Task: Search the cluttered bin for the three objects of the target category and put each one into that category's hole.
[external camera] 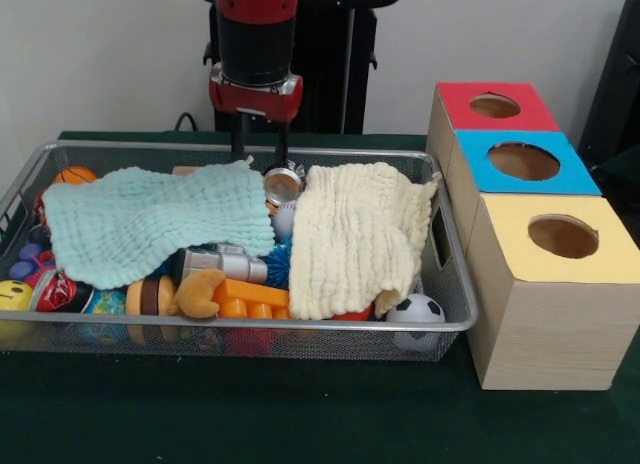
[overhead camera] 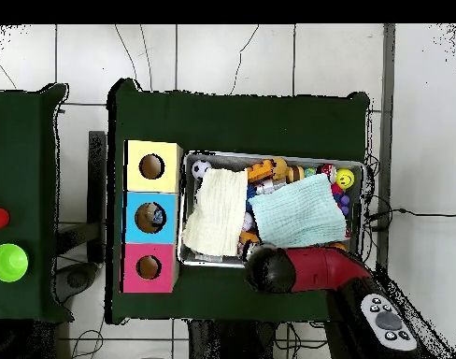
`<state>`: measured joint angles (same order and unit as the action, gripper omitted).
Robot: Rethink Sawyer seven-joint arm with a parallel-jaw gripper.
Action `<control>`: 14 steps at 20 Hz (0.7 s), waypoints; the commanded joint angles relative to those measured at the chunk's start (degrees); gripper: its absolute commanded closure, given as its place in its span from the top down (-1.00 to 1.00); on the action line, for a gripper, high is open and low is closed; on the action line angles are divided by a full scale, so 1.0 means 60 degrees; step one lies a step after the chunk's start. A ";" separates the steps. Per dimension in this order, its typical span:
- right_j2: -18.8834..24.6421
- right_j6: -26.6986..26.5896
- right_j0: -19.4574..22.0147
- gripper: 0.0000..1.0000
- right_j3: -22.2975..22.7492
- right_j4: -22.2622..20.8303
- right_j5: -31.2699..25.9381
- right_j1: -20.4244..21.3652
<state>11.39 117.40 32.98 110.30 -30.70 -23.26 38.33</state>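
Gripper (external camera: pixel 260 154) fingers spread, straddling nothing, tips just above the wire mesh bin's (external camera: pixel 455 284) far edge beside a small round metal cup (external camera: pixel 284 184). Cup lies tilted, mouth facing camera, between mint cloth (external camera: pixel 150 219) and cream cloth (external camera: pixel 360 239).

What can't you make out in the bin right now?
- Toys under the mint cloth and cream cloth: covered in both views.
- Gripper: overhead, the arm hides it.
- Blue box contents: something shows in its hole overhead, too small to identify.
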 commanded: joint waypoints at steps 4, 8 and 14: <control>-0.0498 0.0564 -0.0361 1.00 -0.1739 -0.0863 0.1390 -0.1583; -0.0799 0.0673 -0.0507 1.00 -0.2303 -0.0910 0.1874 -0.2319; -0.1330 0.0791 -0.0885 1.00 -0.3046 -0.0791 0.2422 -0.3232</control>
<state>6.04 117.40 28.68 101.48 -32.48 -12.91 28.20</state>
